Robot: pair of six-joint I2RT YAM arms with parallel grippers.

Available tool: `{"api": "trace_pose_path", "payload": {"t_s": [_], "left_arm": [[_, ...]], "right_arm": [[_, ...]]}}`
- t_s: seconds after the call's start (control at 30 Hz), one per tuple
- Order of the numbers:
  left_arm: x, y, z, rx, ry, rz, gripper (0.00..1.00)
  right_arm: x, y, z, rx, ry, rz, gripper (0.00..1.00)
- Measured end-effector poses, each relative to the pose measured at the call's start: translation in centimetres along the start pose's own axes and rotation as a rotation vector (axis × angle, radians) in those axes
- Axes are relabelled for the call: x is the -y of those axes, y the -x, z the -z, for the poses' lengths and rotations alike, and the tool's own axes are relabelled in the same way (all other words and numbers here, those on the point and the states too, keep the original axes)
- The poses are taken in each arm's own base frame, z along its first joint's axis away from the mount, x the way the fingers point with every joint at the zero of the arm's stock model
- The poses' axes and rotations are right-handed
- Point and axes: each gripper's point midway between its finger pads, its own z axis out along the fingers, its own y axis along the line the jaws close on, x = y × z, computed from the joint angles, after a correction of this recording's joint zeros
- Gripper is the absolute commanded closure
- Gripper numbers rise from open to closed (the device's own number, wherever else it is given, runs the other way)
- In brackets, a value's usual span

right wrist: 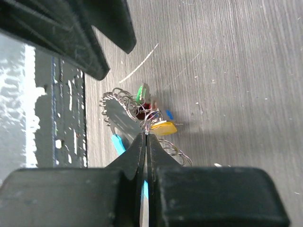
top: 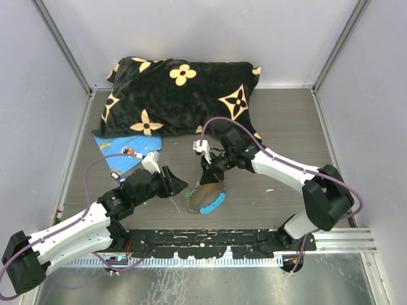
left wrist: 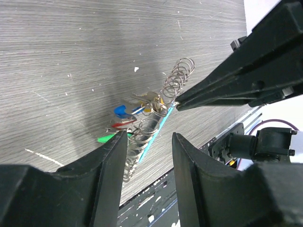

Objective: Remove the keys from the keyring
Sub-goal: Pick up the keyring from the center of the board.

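left gripper: partly open and holding nothing; its fingertips are just short of the keyring.
right gripper: closed tight, its tips seemingly nipping a loop of the coil beside a yellow tag.
keyring and keys: held up above the table near its near edge, with the left gripper to the left and the right gripper just beyond; the keys bunch against the coil.
risk: the right hold is only a tip pinch on thin wire, so a pull may slip it. If the left closes on coil instead of a key, the whole bunch drags.
left wrist view: shows the fingers' gap and the separate red, blue and green heads.
right wrist view: shows the pinch point.
top view: shows the whole loop.
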Motion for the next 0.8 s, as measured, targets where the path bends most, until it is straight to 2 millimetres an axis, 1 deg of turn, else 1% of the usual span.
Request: {"api": "trace_pose_path", "payload": {"t_s": [0.07, 0.23, 0.4, 0.5, 0.57, 0.67, 0.73, 0.8], "left_arm": [[0.2, 0.0, -0.2, 0.005, -0.016, 0.001, 0.56], [0.8, 0.1, -0.9, 0.009, -0.057, -0.009, 0.56], [1.8, 0.2, -1.4, 0.032, -0.143, -0.079, 0.54], [2.3, 0.4, -1.5, 0.064, -0.198, -0.132, 0.51], [2.6, 0.5, -1.4, 0.084, -0.237, -0.169, 0.51], [4.0, 0.4, -1.3, 0.099, -0.329, -0.247, 0.5], [5.1, 0.1, -1.4, 0.09, -0.4, -0.307, 0.49], [6.1, -0.7, -1.5, 0.072, -0.468, -0.382, 0.48]], "right_arm": [[-0.1, -0.1, 0.7, -0.021, -0.006, 0.084, 0.99], [-0.6, -1.3, 2.7, -0.112, 0.019, 0.361, 0.99], [-0.8, -3.1, 4.9, -0.236, 0.05, 0.648, 0.99], [-0.6, -3.9, 6.3, -0.333, 0.081, 0.778, 0.99], [-0.5, -3.5, 7.2, -0.375, 0.093, 0.848, 0.99], [-0.4, -1.6, 8.6, -0.406, 0.094, 0.963, 0.99], [-0.5, -0.5, 9.2, -0.413, 0.101, 1.033, 0.99], [-0.8, -0.1, 9.6, -0.417, 0.119, 1.074, 0.99]]}}
